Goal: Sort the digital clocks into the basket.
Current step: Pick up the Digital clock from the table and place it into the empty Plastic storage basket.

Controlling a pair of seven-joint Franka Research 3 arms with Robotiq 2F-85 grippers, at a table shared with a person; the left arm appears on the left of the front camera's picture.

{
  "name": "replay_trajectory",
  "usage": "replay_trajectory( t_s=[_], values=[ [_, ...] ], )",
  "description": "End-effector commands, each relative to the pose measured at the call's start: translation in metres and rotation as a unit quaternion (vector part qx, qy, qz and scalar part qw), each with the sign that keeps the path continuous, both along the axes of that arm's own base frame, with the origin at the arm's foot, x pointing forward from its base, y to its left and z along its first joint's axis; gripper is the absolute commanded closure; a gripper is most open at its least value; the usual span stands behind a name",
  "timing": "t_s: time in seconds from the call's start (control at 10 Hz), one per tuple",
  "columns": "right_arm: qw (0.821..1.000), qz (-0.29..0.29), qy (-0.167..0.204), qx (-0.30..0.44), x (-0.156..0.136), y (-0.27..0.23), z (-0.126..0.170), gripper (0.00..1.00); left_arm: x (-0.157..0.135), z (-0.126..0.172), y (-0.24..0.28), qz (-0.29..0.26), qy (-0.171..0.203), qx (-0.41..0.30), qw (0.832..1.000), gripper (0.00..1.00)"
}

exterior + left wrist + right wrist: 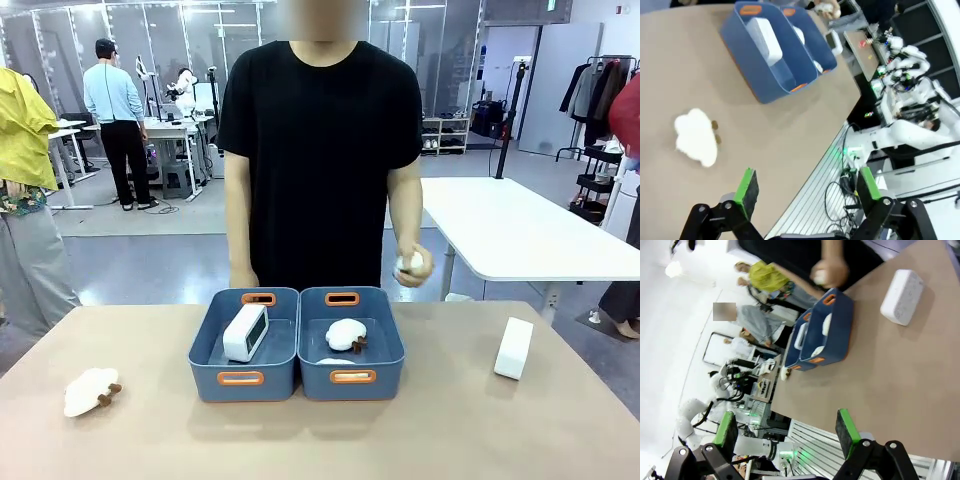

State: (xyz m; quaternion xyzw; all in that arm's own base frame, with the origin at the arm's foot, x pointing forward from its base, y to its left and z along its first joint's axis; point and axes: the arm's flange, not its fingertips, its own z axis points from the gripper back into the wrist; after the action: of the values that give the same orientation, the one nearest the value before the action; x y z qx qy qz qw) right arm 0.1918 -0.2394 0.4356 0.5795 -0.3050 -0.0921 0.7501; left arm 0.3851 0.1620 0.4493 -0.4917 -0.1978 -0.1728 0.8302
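Both tools hang with fingers apart, holding nothing. The left tool (807, 185) is nearest a sheep (696, 137) that lies on the desk (300, 440) left of the basket (203, 350). White and rounded like a clock, it could be grabbed by mistake. The loose clock (513, 348) sits right of the basket, beyond the other bin (395, 345), and seems to stand on edge, so a finger touching first could tip it. Carried over, it might drop into that other bin beside a second sheep (346, 335), not into the basket, where one clock (245, 332) leans. A person's hand (412, 265) behind the basket could be struck. From the right tool (786, 428) the loose clock lies well ahead, off to one side.
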Motion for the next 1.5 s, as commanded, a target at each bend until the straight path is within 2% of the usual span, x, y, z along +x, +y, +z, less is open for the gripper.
replay_trajectory(
  t_s=[0.0,0.1,0.2,0.3,0.4,0.5,0.6,0.7,0.8,0.9,1.0,1.1,1.2,1.4],
  values=[
    [0.987,-0.038,0.147,-0.045,0.025,0.019,0.043,0.0,0.004,-0.029,0.031,0.006,0.003,-0.074,0.997,0.0],
    [0.966,-0.057,0.239,-0.086,0.053,0.036,0.059,0.0,-0.014,-0.035,0.042,0.012,-0.001,-0.087,0.996,0.0],
    [0.942,-0.067,0.309,-0.113,0.09,0.051,0.075,0.0,-0.02,-0.037,0.049,0.016,-0.006,-0.085,0.996,0.0],
    [0.921,-0.088,0.357,-0.128,0.133,0.062,0.085,0.0,-0.016,-0.048,0.059,0.053,-0.003,-0.107,0.993,0.0],
    [0.903,-0.11,0.39,-0.144,0.163,0.08,0.087,0.0,-0.023,-0.05,0.064,0.064,0.005,-0.121,0.991,0.0],
    [0.882,-0.105,0.429,-0.165,0.182,0.104,0.081,0.0,-0.048,-0.054,0.065,0.09,0.018,-0.127,0.988,0.0],
    [0.865,-0.122,0.45,-0.184,0.208,0.121,0.075,0.0,-0.052,-0.056,0.066,0.094,0.016,-0.13,0.987,0.0],
    [0.844,-0.171,0.466,-0.204,0.24,0.124,0.067,0.0,-0.03,-0.07,0.065,0.082,0.005,-0.139,0.987,0.0],
    [0.829,-0.193,0.472,-0.228,0.252,0.135,0.051,0.0,-0.042,-0.062,0.072,0.081,0.015,-0.112,0.99,0.0],
    [0.812,-0.221,0.471,-0.263,0.257,0.149,0.033,0.0,-0.042,-0.062,0.072,0.081,0.015,-0.112,0.99,0.0],
    [0.811,-0.244,0.437,-0.303,0.274,0.159,0.022,0.0,-0.042,-0.062,0.072,0.081,0.015,-0.112,0.99,0.0],
    [0.827,-0.226,0.405,-0.318,0.296,0.171,0.009,0.0,-0.042,-0.062,0.072,0.081,0.015,-0.112,0.99,0.0],
    [0.837,-0.185,0.409,-0.313,0.306,0.182,-0.008,0.0,-0.042,-0.062,0.072,0.081,0.015,-0.112,0.99,0.0],
    [0.826,-0.156,0.388,-0.378,0.322,0.198,-0.043,0.0,-0.042,-0.062,0.072,0.081,0.015,-0.112,0.99,0.0]
  ],
)
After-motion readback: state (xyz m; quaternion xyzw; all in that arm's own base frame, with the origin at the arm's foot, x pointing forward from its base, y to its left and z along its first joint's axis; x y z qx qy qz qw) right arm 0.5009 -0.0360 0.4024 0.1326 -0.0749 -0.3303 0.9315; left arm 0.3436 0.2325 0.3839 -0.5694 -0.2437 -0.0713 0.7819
